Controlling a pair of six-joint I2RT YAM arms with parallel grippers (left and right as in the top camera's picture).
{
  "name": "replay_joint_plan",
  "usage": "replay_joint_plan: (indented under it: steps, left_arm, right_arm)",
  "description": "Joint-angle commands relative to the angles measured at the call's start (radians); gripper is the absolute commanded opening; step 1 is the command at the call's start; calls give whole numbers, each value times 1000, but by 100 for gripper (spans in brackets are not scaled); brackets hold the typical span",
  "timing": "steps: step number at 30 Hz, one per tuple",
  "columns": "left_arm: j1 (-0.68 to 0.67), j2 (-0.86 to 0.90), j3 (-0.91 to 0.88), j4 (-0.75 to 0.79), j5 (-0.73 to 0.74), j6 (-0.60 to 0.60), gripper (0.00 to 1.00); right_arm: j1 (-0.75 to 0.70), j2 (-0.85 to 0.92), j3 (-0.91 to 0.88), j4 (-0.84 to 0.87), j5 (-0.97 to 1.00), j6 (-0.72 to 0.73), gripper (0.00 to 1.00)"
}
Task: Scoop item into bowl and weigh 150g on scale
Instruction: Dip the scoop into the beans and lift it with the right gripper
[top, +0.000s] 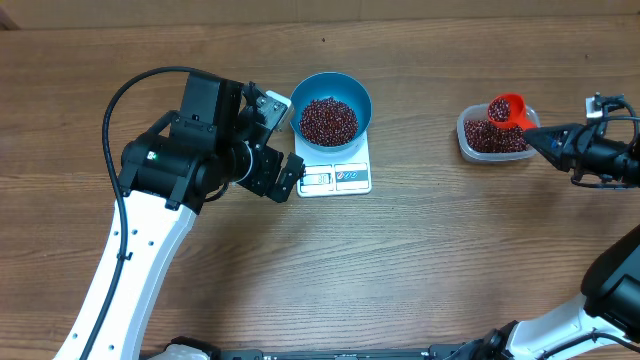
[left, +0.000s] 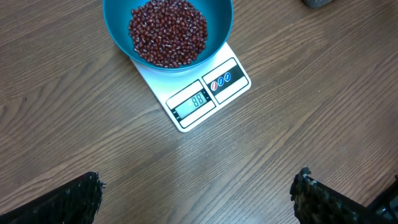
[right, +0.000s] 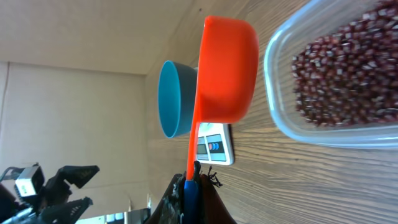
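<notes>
The blue bowl (top: 331, 106) stands on the white scale (top: 336, 177) and holds a heap of dark red-brown beans (top: 329, 120). In the left wrist view the bowl (left: 166, 32) and the scale (left: 202, 96) lie ahead, and the display is lit. My left gripper (top: 282, 150) hovers open just left of the scale, nothing between its fingertips (left: 78, 199). My right gripper (top: 540, 137) is shut on the handle of an orange scoop (top: 506, 110), which carries beans above the clear tub (top: 492, 137). The right wrist view shows the scoop (right: 227, 71) beside the tub (right: 339, 81).
The clear plastic tub at the right still holds many beans (right: 348, 78). Bare wooden table (top: 420, 260) spreads between the scale and the tub and across the front. The left arm's body (top: 180, 160) sits left of the scale.
</notes>
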Motion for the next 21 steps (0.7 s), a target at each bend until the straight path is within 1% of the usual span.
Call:
replay_joint_plan:
  steps: [1, 7, 14, 21]
  left_arm:
    - [-3, -5, 19, 0, 8, 19, 100]
    - [-3, -5, 19, 0, 8, 19, 100]
    - [-3, -5, 19, 0, 8, 19, 100]
    - [-3, -5, 19, 0, 8, 19, 100]
  right_arm:
    - [49, 3, -8, 0, -55, -18, 4]
    - [191, 3, -7, 17, -55, -3, 4]
    - [339, 3, -5, 152, -55, 198, 4]
    - [469, 3, 0, 301, -54, 362, 4]
